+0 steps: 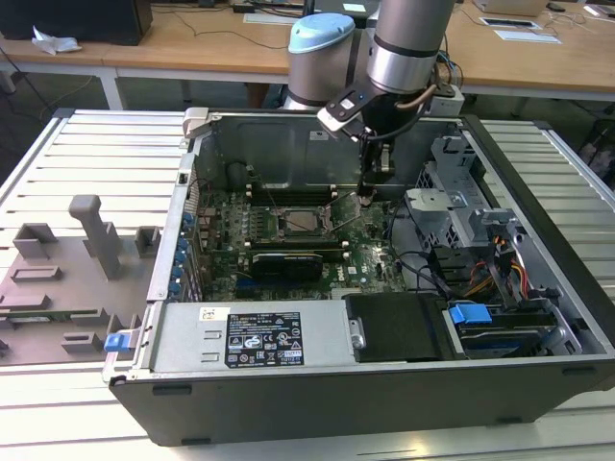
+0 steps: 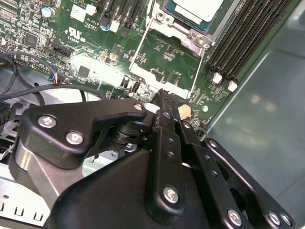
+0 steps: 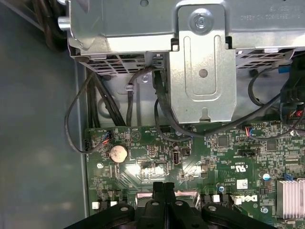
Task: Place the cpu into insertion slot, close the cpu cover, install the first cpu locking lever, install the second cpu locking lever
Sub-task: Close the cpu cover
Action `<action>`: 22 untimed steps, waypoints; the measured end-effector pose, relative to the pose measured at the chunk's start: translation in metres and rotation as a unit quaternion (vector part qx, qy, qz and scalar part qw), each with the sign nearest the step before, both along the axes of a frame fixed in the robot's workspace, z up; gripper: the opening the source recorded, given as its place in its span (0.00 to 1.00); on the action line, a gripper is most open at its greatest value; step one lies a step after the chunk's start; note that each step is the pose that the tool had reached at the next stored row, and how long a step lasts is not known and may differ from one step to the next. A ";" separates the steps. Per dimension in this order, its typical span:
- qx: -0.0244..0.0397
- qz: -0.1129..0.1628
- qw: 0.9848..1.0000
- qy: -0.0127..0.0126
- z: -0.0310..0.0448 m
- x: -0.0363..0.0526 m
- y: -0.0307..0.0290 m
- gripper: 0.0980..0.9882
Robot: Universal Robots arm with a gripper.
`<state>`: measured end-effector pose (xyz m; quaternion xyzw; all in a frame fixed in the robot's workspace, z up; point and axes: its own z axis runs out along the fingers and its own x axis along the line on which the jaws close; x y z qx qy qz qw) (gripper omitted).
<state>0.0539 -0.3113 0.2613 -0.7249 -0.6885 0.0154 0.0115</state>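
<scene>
The small square cpu with the pale silver metal top (image 2: pixel 198 8) lies seated in the square dark insertion slot with the silver rim (image 1: pixel 282 222). The thin silver frame of the cpu cover (image 2: pixel 183 31) stands open, swung out away from it. Two thin wire locking levers (image 2: pixel 198 71) run outward from the slot over the green motherboard (image 3: pixel 190 157) and appear unlatched.

The black claw (image 2: pixel 164 95) has its fingers pressed together with nothing between them. Its tip hangs close over the board just beyond the open cover's free edge, on the side of the slot where the round coin cell (image 3: pixel 118 153) sits.

The step in hand seems to be closing the cpu cover. To do it well:
- Bear on the free edge of the open cover.
- Swing the cover up and over onto the cpu.
- Keep the tip off the coin cell and the small parts near the slot.
</scene>
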 end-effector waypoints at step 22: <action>0.005 0.000 1.000 0.003 -0.0181 0.0004 0.0000 0.01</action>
